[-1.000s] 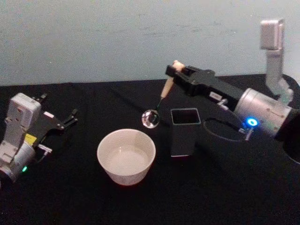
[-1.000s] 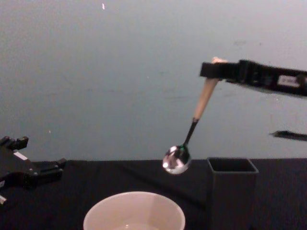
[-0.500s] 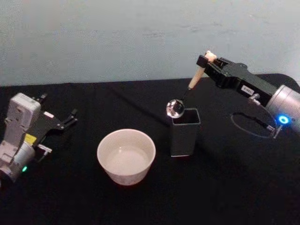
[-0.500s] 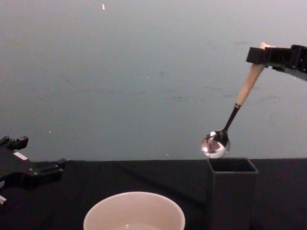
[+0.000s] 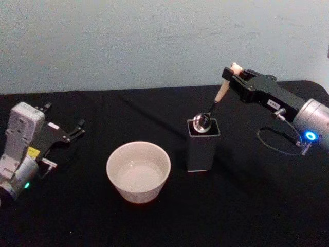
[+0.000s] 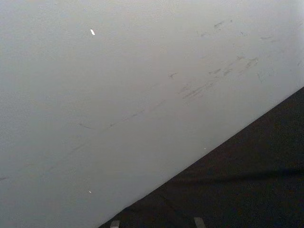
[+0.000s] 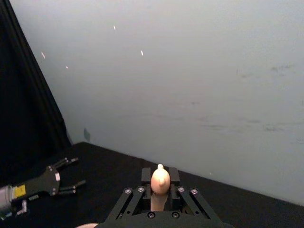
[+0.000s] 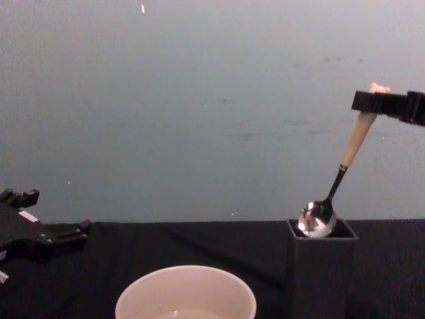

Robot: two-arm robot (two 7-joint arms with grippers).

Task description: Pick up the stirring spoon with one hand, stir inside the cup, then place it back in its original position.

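Since the last frames, the right arm has swung the spoon rightward and down, away from the cup, until its bowl sits at the mouth of the holder. Above the black table (image 5: 257, 206) my left arm is parked at the near left, the left gripper (image 5: 80, 128) held still with its fingers spread and nothing between them. The right gripper (image 5: 234, 72) reaches in from the right, pinched closed on the bear-head top of the stirring spoon (image 5: 220, 94). The cup (image 5: 134, 193) stands near the table's middle, just left of the dark grey holder (image 5: 203, 152) and apart from it. From the chest camera, the spoon hangs tilted, handle leaning up to the right and the shiny bowl partly dipped past the holder's rim.

I judge this to be the return step, with stirring behind me. Next I need to lower the spoon steadily so the bowl clears the rim, let the stem settle against the wall, then part the fingers and back away.
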